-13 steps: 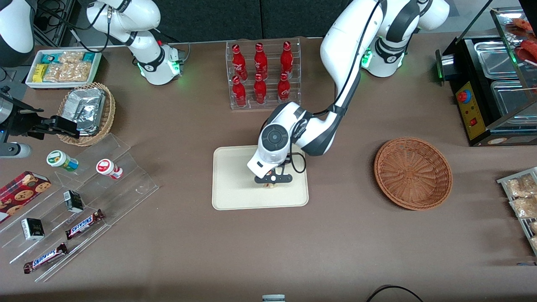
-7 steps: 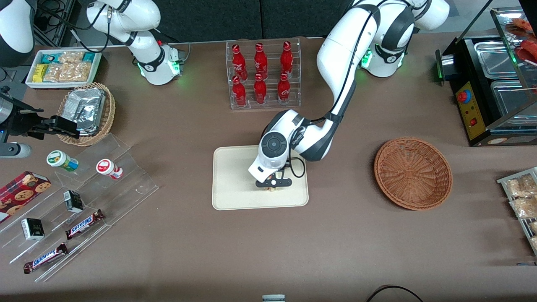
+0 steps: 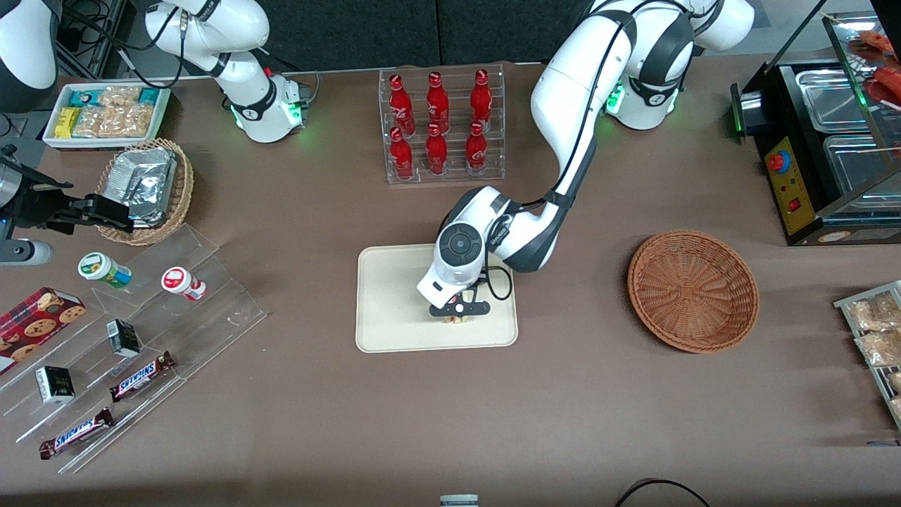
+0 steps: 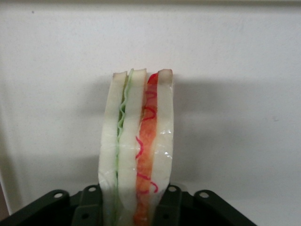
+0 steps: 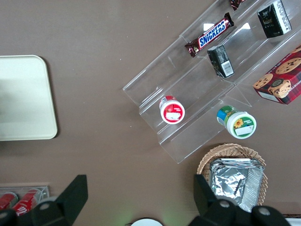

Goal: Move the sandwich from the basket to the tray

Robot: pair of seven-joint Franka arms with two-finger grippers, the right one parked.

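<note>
The sandwich (image 4: pixel 136 141), a wedge of white bread with green and red-orange layers, is held upright between the fingers (image 4: pixel 170 203) of my left gripper (image 4: pixel 129 207), tip down, close over the cream tray (image 4: pixel 235 117). I cannot tell whether the tip touches the tray. In the front view the gripper (image 3: pixel 457 311) is low over the part of the tray (image 3: pixel 394 310) toward the working arm's end, with a bit of sandwich (image 3: pixel 456 320) showing under it. The reddish-brown wicker basket (image 3: pixel 693 290) stands empty, farther toward the working arm's end.
A rack of red bottles (image 3: pixel 440 123) stands farther from the front camera than the tray. A tan basket of foil packets (image 3: pixel 144 186), a white snack box (image 3: pixel 105 113) and a clear stepped stand (image 3: pixel 141 338) lie toward the parked arm's end. A black appliance (image 3: pixel 823 148) is past the wicker basket.
My left gripper has moved slightly nearer the front camera and lower over the tray, with the sandwich still in it.
</note>
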